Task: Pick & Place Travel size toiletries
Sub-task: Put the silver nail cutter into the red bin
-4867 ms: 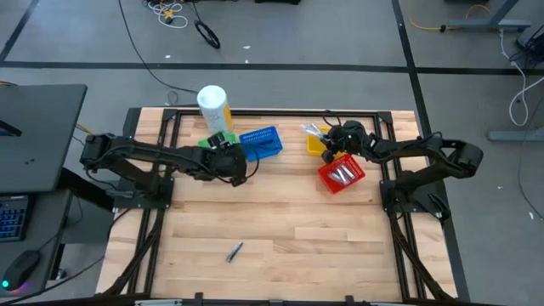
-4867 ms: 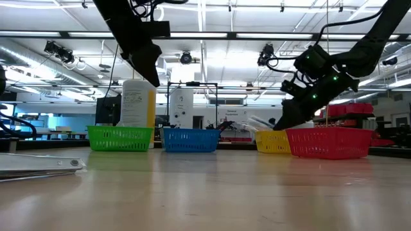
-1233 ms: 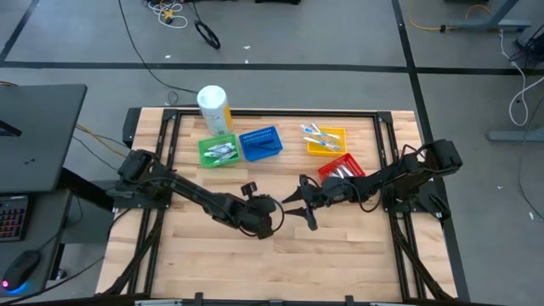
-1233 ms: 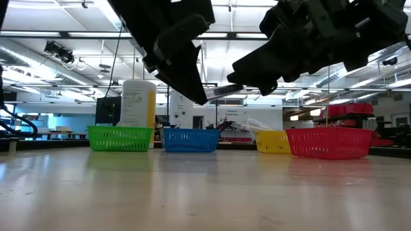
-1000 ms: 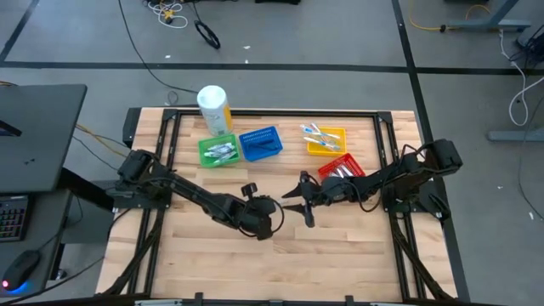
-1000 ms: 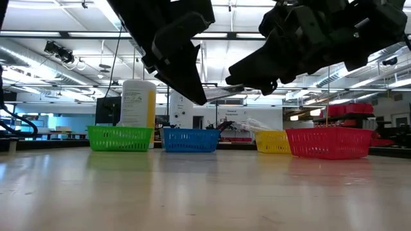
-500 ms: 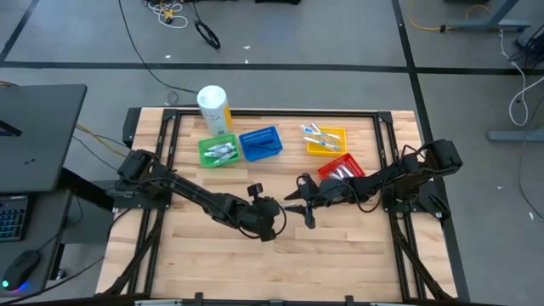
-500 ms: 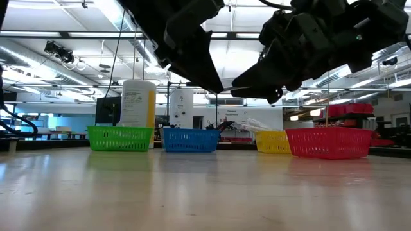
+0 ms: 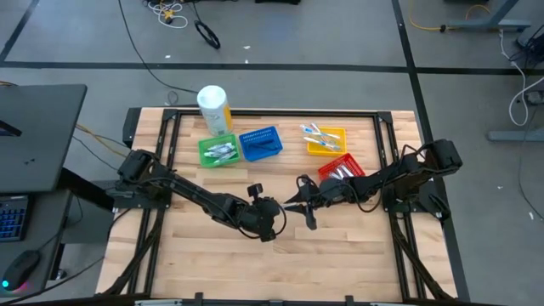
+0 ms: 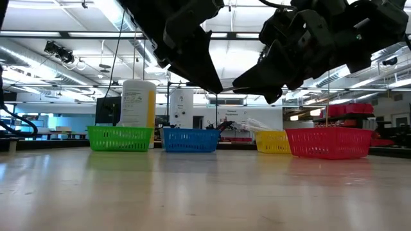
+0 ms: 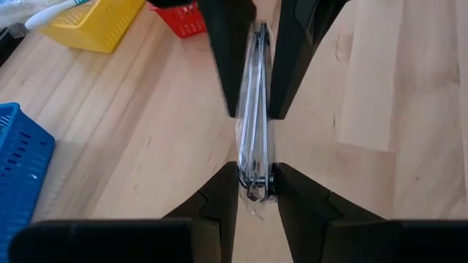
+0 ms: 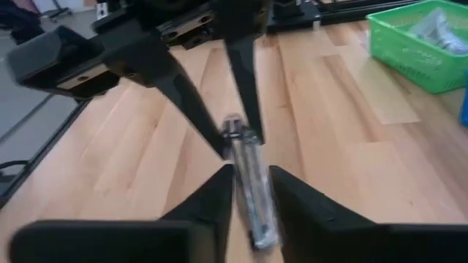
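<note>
Right hand (image 12: pixel 251 191) newly closed (nail clipper)

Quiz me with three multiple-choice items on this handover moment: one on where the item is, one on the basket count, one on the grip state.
1. Where is the slim clear-wrapped toiletry item?
A. In the blue mesh basket
B. Between both grippers, above the wooden table
C. Lying on the floor

2. How many coloured mesh baskets stand on the table?
A. Two
B. Four
C. Six

3. What is the left gripper doing?
A. Shut on the item
B. Open and empty
C. Resting in a basket

Answers:
1 B, the wrist views show it in the air over the wooden table, with the right gripper around its other end.
2 B, green, blue, yellow and red.
3 A, its fingers press the item's end.
</note>
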